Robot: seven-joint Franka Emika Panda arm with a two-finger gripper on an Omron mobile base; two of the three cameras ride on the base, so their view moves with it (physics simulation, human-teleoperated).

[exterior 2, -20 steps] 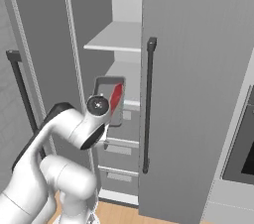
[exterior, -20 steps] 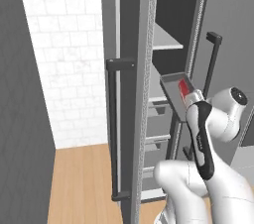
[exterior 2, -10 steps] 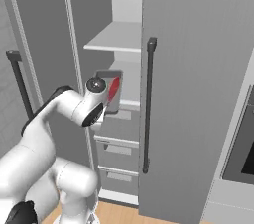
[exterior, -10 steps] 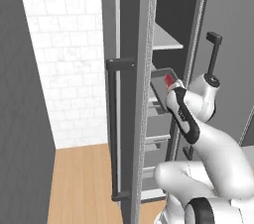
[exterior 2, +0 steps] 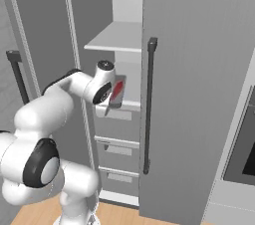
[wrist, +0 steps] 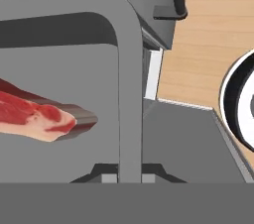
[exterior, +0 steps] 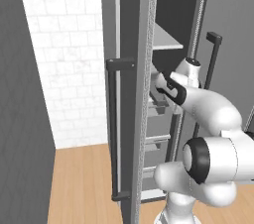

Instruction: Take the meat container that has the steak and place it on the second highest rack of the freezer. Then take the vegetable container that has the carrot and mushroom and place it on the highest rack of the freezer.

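Since a second ago we have carried the meat container (exterior 2: 117,92) up and forward, from in front of the drawers to the mouth of the freezer (exterior 2: 199,69). In the right base view we see it held roughly level, just above the second shelf (exterior 2: 130,103) and below the highest rack (exterior 2: 117,37). The steak (wrist: 34,114) lies inside it, a red slab against the tray floor in the hand view. Our gripper (exterior 2: 110,100) is clamped on the tray's near rim; that rim (wrist: 128,84) runs straight up between the fingertips. Grey drawers (exterior 2: 119,152) stack below. The open door (exterior: 126,94) with its dark bar handle (exterior: 115,129) hides part of the tray in the left base view
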